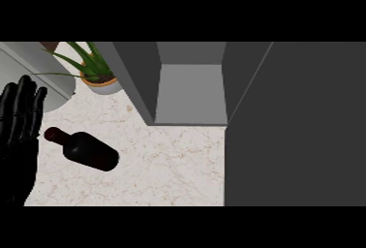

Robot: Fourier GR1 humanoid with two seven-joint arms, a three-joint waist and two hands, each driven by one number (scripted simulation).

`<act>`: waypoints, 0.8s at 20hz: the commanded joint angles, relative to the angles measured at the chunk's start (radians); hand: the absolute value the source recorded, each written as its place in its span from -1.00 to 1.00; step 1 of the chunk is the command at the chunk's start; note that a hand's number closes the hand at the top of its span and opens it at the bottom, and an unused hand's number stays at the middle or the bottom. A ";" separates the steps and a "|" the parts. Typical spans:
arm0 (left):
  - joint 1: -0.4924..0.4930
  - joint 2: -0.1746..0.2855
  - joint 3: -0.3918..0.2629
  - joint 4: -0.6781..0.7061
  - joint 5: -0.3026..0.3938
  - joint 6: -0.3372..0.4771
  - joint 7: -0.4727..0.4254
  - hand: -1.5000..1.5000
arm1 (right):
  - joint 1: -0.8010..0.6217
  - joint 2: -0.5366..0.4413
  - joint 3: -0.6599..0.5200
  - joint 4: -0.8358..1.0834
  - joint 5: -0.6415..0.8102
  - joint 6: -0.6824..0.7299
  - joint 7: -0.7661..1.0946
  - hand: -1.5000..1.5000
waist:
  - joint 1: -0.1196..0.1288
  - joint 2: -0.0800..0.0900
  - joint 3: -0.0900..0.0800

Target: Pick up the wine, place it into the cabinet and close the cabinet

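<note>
Nearest us, the left hand (pixel 18 131) shows along the view's left edge. It is released, fingers straight and pointing up, resting and holding nothing. The right hand is not in view, so we note nothing on it.

Just beside the left hand the wine (pixel 87 150) stands upright on the pale marbled table (pixel 172 169). Its neck shows up-left toward the fingers and its dark body down-right. It is not yet picked up.

Step in hand, as we judge it: the grasp.
- We would take the body rather than the thin neck, closing across its width.
- A standing bottle may tip, so we would come down over it, not push from the side.
- We would keep it upright during the carry so it goes in base first.

Room for moving:
- There is bare table right of the wine and up to the cabinet front, a fair lane for the carry.
- At the view's right a broad dark panel (pixel 297 126) runs the full height. We take it for the open door, though we cannot be sure. Its near edge borders the lane, so swing wide of it.

Farther off, the cabinet (pixel 190 92) stands open, its grey inside bare as far as we see. The opening is narrow between two walls, so entry wants to be straight.

Farthest left are a potted plant (pixel 98 72), just beside the cabinet wall, and a grey rounded object (pixel 39 72) we cannot name.
</note>
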 commanded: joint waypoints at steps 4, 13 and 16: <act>0.133 0.024 0.150 -0.059 0.141 -0.052 -0.018 -1.00 | 0.123 0.006 0.014 -0.135 -0.021 0.035 0.020 -1.00 | -0.005 -0.010 -0.003; 0.197 -0.073 0.128 -0.233 0.341 0.031 0.269 -1.00 | 0.165 -0.043 0.114 -0.361 -0.149 0.124 0.271 -1.00 | -0.006 -0.012 -0.002; 0.211 -0.110 0.062 -0.296 0.264 0.077 0.298 -1.00 | 0.082 -0.035 0.121 -0.391 -0.159 0.092 0.385 -1.00 | -0.004 -0.010 -0.002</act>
